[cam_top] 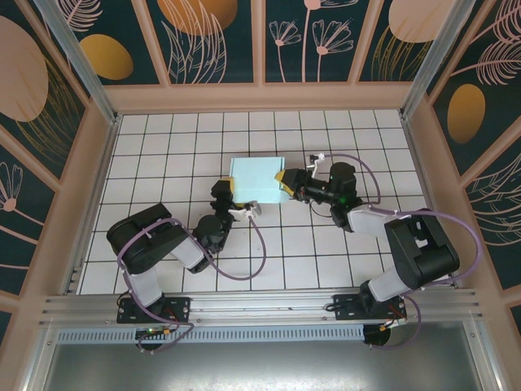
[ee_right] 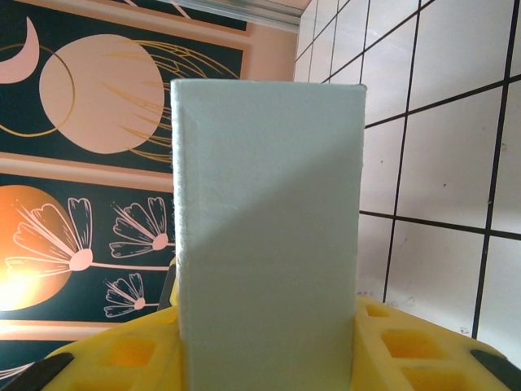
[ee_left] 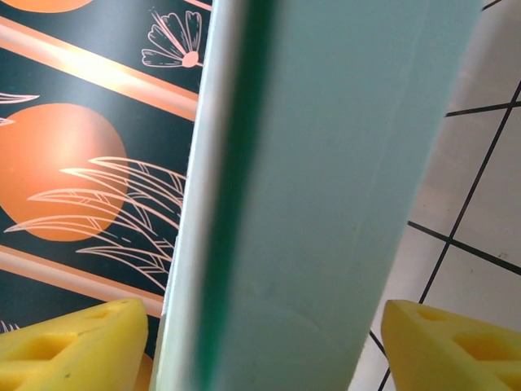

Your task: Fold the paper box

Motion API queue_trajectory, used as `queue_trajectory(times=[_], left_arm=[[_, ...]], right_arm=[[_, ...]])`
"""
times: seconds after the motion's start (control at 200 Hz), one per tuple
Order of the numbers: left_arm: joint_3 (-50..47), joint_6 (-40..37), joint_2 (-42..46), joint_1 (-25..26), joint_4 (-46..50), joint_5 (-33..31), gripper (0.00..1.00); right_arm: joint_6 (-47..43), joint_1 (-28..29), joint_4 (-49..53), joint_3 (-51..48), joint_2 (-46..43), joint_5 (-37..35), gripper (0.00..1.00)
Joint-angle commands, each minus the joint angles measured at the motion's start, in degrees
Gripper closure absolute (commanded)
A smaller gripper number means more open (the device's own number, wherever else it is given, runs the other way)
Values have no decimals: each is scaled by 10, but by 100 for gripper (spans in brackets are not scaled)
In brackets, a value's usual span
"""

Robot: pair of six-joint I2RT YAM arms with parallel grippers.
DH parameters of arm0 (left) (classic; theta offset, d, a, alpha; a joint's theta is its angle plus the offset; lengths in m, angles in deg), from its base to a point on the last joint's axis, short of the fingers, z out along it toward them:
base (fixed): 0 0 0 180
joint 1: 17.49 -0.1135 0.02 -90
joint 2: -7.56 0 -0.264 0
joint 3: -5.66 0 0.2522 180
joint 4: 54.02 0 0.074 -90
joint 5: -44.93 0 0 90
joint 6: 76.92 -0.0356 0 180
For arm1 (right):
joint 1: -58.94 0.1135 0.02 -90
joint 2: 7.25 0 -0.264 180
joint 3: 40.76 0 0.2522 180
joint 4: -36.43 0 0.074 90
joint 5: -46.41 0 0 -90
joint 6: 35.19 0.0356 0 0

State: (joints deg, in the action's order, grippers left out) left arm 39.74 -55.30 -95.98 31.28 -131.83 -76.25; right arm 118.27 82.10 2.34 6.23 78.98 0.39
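- Locate the box [cam_top: 255, 179] on the top view. It is above the middle of the white tiled counter [cam_top: 163, 163], slightly toward the rear wall [cam_top: 260, 96], and shows a plain pale mint rectangular face.
- Note that the box lies between the two hands. The left hand [cam_top: 230, 194] is at its near-left corner and the right hand [cam_top: 283, 182] is at its right edge.
- The box is lifted clear of the counter.
- Check the right hand on the right wrist view. Its yellow fingers [ee_right: 122, 354] sit flush against both sides of the box, which rises straight up from between them. The hand is closed on the box, and a faint crease runs across the visible face.
- Check the left hand on the left wrist view. One yellow finger [ee_left: 73, 346] sits at the box's pale edge. The other finger [ee_left: 456, 350] sits just beside the mint face, with a thin strip of tile visible between them.
- Treat the left grip as unconfirmed. The fingers flank the box closely, but you cannot tell whether they press on it.
- Observe a purple cable [cam_top: 262, 244] looping over the counter near the left arm.
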Motion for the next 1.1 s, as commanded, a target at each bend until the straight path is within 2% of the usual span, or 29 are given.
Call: queue_trajectory(times=[0.0,0.48,0.596,0.686,0.866,0.976,1.096], left_arm=[[10,14,7,4,-128,-6,29],[7,46,29,4,-94,-8,62],[6,61,38,4,-79,-8,67],[6,85,49,4,-56,-8,68],[13,167,118,3,99,3,68],[22,238,172,-1,245,29,67],[29,303,226,-8,376,52,68]], right_arm=[[13,9,-41,-7,9,14,58],[2,10,-28,4,16,8,55],[-5,10,-23,4,16,4,51],[-14,10,-19,5,13,0,44],[-62,3,14,2,-16,-21,26],[-100,-15,52,-9,-48,-39,23],[-148,-63,97,-25,-94,-47,22]])
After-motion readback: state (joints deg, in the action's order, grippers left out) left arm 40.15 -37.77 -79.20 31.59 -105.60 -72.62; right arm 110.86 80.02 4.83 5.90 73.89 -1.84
